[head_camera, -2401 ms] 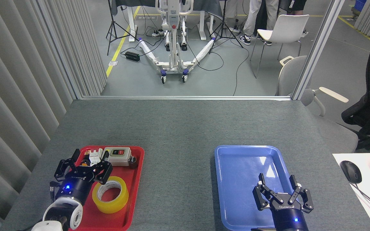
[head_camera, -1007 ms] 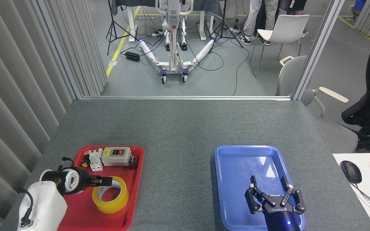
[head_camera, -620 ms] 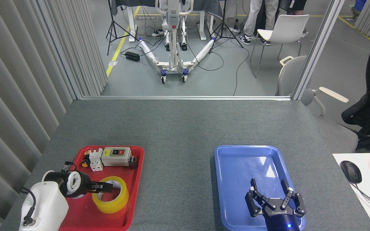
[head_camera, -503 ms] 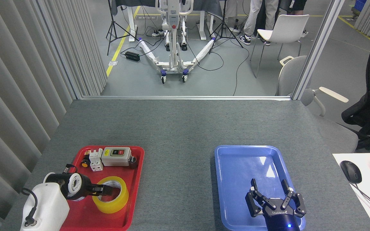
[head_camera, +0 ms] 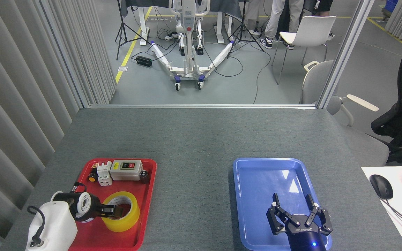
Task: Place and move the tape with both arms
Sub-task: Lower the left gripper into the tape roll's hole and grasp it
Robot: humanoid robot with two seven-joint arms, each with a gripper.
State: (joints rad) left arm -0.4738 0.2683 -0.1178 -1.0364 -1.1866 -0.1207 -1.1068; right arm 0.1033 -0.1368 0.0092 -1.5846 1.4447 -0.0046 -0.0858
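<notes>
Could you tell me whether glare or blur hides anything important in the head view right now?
Head view: sharp throughout; white glare patches on the blue tray hide nothing; the tape shows only a soft sheen; the left gripper is dark and side-on, so its jaws are hard to read.

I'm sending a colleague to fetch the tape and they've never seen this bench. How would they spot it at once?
Find the red plastic tray at the near left of the grey table. The wide roll of glossy yellow tape lies flat in its near half, with the left end effector reaching into its core. It is the only ring there; the tray's other items are small boxy electrical parts.
</notes>
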